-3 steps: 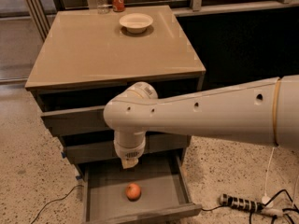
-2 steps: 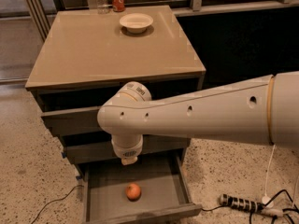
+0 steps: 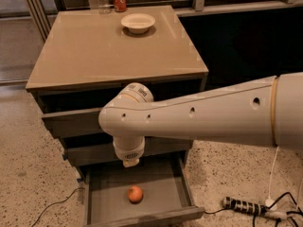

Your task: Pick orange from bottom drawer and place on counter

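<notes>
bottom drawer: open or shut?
Open. The bottom drawer is pulled out, the orange lying on its floor; the end effector hangs above it.

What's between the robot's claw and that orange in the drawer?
Nothing: the camera view shows only bare bottom drawer floor between the gripper hanging above and the orange.

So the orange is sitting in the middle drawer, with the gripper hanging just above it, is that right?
Not quite. The orange lies in the bottom drawer, which is pulled open, not in the middle one. The camera view shows this. The rest holds: the gripper hangs just above the orange.
</notes>
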Controlling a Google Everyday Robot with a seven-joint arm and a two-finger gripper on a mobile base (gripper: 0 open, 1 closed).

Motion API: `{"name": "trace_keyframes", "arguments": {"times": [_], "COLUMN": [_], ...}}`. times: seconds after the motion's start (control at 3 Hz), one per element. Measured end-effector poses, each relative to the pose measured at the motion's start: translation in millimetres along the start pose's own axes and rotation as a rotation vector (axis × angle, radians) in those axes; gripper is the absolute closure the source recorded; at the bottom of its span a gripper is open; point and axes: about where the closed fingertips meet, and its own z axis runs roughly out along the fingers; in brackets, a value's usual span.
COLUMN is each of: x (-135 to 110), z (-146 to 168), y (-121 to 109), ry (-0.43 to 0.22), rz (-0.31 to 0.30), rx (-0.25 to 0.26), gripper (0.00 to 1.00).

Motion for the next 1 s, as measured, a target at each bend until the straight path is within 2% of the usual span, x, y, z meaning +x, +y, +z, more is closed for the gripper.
{"name": "trace_keyframes", "arguments": {"times": [0.33, 1.0], "x": [0.0, 0.0], "z": [0.0, 0.0], "y": [0.0, 0.0], "ry": [0.000, 0.000], "rz": [0.000, 0.000], "rx": [0.000, 0.000], "gripper": [0.50, 0.04]}}
